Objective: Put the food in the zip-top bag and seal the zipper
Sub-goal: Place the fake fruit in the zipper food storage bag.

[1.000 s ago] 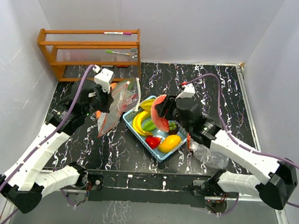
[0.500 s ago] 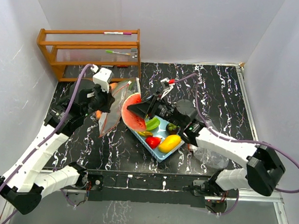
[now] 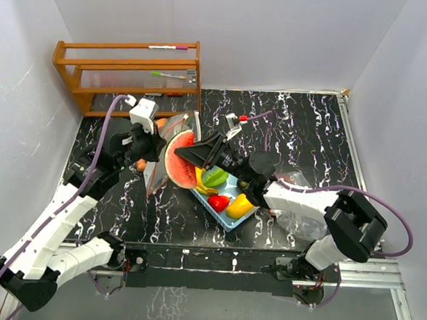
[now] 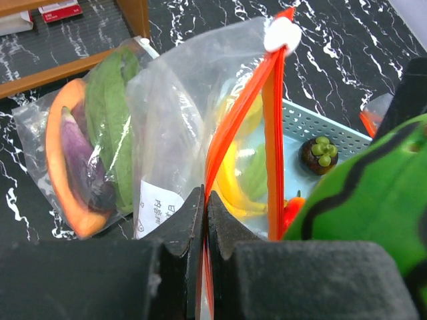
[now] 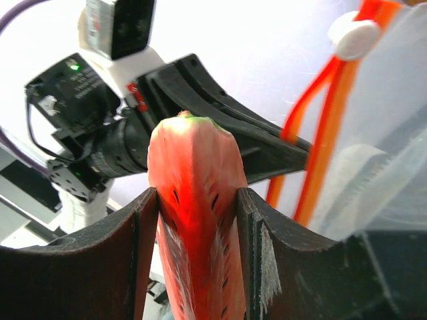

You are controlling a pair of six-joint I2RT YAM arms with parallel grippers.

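My left gripper (image 4: 205,195) is shut on the orange zipper edge of the clear zip-top bag (image 4: 173,113) and holds it upright with its mouth open. The bag's white slider (image 4: 281,33) sits at the top of the zipper. My right gripper (image 5: 197,193) is shut on the watermelon slice (image 3: 178,161), red flesh between its pads, right at the bag's mouth (image 3: 155,172). The light-blue basket (image 3: 226,223) holds more food: bananas (image 3: 201,184), a green piece (image 3: 214,177), a red piece (image 3: 218,202), a yellow mango (image 3: 240,205) and a dark round piece (image 4: 320,153).
A second sealed bag (image 4: 87,147) with orange, purple and green vegetables lies behind the open one. A wooden rack (image 3: 128,71) stands at the back left. Crumpled clear plastic (image 3: 300,225) lies right of the basket. White walls enclose the table.
My right gripper has carried the watermelon slice leftward, from over the basket to the bag's mouth. The left gripper has kept its hold on the bag, nearly still.
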